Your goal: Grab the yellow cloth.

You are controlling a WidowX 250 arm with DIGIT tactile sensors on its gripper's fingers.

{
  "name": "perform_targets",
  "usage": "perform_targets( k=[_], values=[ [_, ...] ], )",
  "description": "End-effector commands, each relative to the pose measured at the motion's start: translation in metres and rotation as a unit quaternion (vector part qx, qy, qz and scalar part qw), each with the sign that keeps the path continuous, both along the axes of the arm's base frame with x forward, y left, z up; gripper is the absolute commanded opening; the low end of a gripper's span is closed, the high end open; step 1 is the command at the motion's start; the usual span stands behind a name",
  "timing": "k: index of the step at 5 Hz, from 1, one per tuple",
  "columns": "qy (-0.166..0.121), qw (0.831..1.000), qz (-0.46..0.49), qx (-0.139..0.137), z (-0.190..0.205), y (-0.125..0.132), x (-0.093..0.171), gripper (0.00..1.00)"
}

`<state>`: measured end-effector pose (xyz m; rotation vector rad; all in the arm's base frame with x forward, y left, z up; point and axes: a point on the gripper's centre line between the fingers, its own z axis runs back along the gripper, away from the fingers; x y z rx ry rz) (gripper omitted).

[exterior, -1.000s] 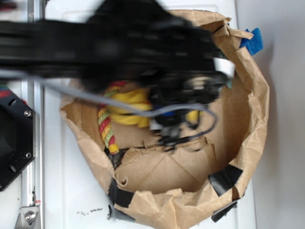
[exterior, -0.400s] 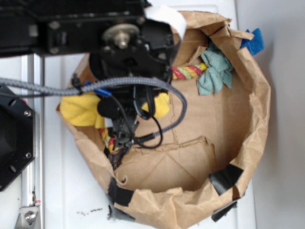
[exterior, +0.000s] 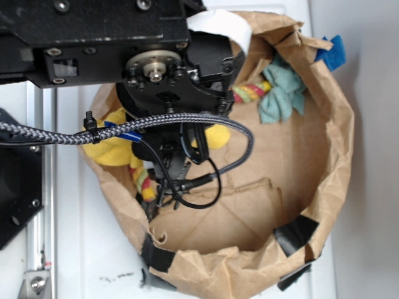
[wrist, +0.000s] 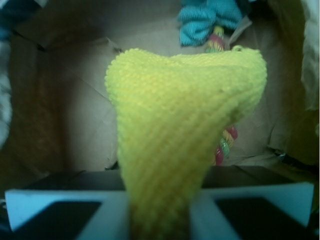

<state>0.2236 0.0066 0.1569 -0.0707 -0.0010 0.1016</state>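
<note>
- Cloth position: yellow cloth [wrist: 175, 130] hangs pinched between the gripper [wrist: 160, 220] fingers in the wrist view, fanning out away from the camera, w/ the bag floor visible beyond it. Judgement: cloth is lifted clear of the floor, not resting on it.
- Change vs. 0.4 s ago: arm sits slightly further toward the bottom of the exterior view; less yellow shows at the left rim of the paper bag [exterior: 336, 156]. Vs. 1.0 s ago: arm has swung from across the bag's upper middle to its left side, and the cloth has moved w/ it.
- Meaning for task: grab looks achieved; cloth travels w/ the gripper. Remaining need, as a judgement: keep the pinch firm, since soft terry can slip.
- Gripper state: clamped on the yellow cloth, jaws tight against both sides of the fabric neck.
- Hidden, exterior view: arm body and cable block the gripper and most of the cloth; only yellow patches [exterior: 112, 146] show at the left and under the wrist.
- Partly hidden: rope [exterior: 249, 93] runs under the arm; its lower end reappears near the left wall. Teal cloth [exterior: 282, 93] is fully visible, untouched, top right.
- Wrist view: fingertips cut off by the frame bottom; cloth fills the centre, blocking the floor behind. Focus is soft.
</note>
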Motion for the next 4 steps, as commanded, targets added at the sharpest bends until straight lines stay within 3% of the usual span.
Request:
perform_targets(
  k=[1,4],
  values=[
    [-0.020,1.000,0.012,0.003,0.017,-0.003,0.021,0.00],
    [-0.038,0.999,0.014,0.006,0.015,0.002,0.032,0.00]
  ],
)
